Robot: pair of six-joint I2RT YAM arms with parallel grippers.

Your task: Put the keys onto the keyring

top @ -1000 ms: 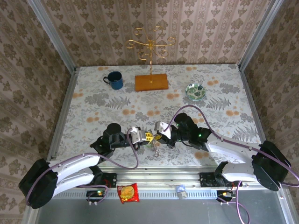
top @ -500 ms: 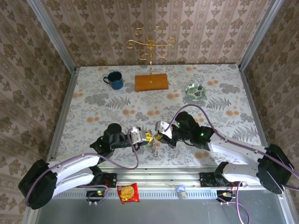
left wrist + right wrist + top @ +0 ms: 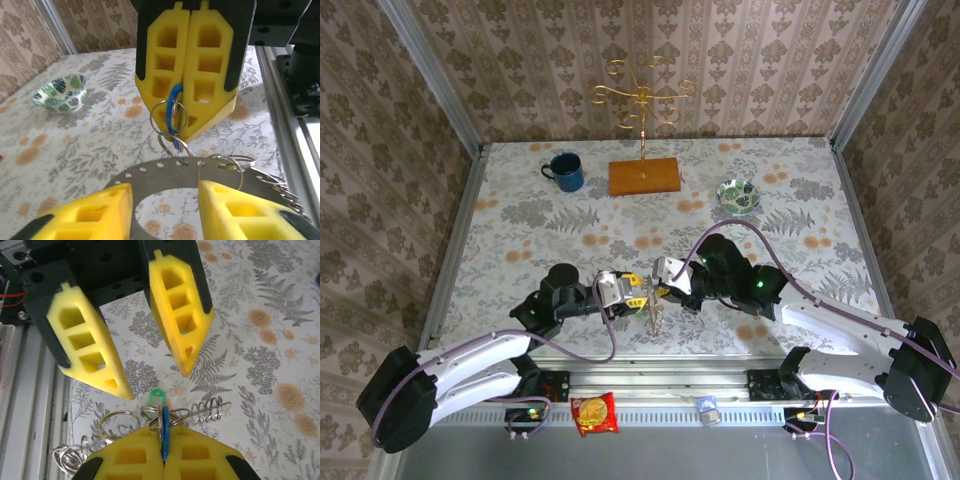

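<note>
My right gripper (image 3: 163,427) is shut on the blue key (image 3: 164,432), which stands on edge between its pads together with small wire rings. The green key (image 3: 156,396) hangs just beyond the blue one. In the left wrist view the blue key (image 3: 174,117) dangles from the right gripper's yellow fingers (image 3: 165,60), and the flat grey keyring (image 3: 150,175) with holes along its rim hangs from those wire rings. My left gripper (image 3: 164,186) is open, one finger on each side of the keyring. From above, both grippers (image 3: 642,291) meet near the table's front edge.
A coiled wire spring (image 3: 210,410) and a loose chain (image 3: 65,457) hang with the bunch. A blue mug (image 3: 564,172), a gold stand on a wooden base (image 3: 643,175) and a green bowl (image 3: 738,195) stand at the back. A snack packet (image 3: 594,412) lies on the front rail.
My left gripper was shut and has now opened, its fingers spread apart at the keyring. The right gripper stays shut on the blue key, and the bunch hangs slightly higher.
</note>
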